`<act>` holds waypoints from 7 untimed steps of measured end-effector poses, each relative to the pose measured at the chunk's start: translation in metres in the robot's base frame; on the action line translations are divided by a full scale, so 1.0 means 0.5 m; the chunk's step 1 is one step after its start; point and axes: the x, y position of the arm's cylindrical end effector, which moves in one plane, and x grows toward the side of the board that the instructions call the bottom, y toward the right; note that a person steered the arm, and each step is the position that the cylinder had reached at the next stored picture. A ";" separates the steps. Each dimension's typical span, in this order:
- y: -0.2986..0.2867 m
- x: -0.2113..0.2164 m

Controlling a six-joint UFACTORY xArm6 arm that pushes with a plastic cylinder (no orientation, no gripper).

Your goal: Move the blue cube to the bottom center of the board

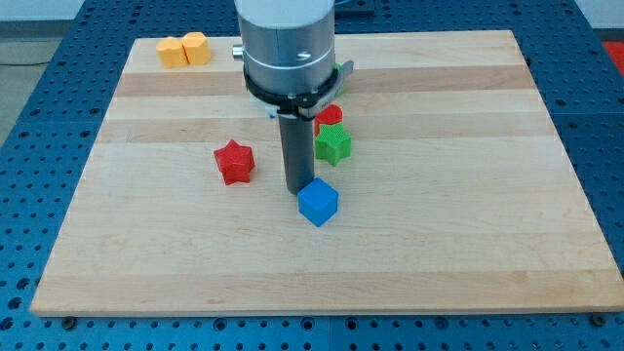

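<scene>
My tip (296,188) sits just behind the blue cube (318,203), on its upper-left side, touching it or very nearly so (hard to call from this angle). There are no jaws on this rig, so nothing opens or closes: just a straight rod that shoves.

The danger here is the contact point. The cube stands turned, a corner facing the board's bottom edge, and the tip bears on its upper-left face rather than squarely behind it. A push straight down the board could spin the cube or let it slip off toward the right edge, drifting wide of bottom centre.

The blue cube lies near the middle of the board (468,253), a shade left of centre, with open wood between it and the bottom edge. The red star (234,161) waits off to the left, the green star (333,144) behind near the rod; neither blocks the run.
</scene>
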 end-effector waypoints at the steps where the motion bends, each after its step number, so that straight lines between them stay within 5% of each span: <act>1: 0.009 -0.011; 7: 0.040 0.101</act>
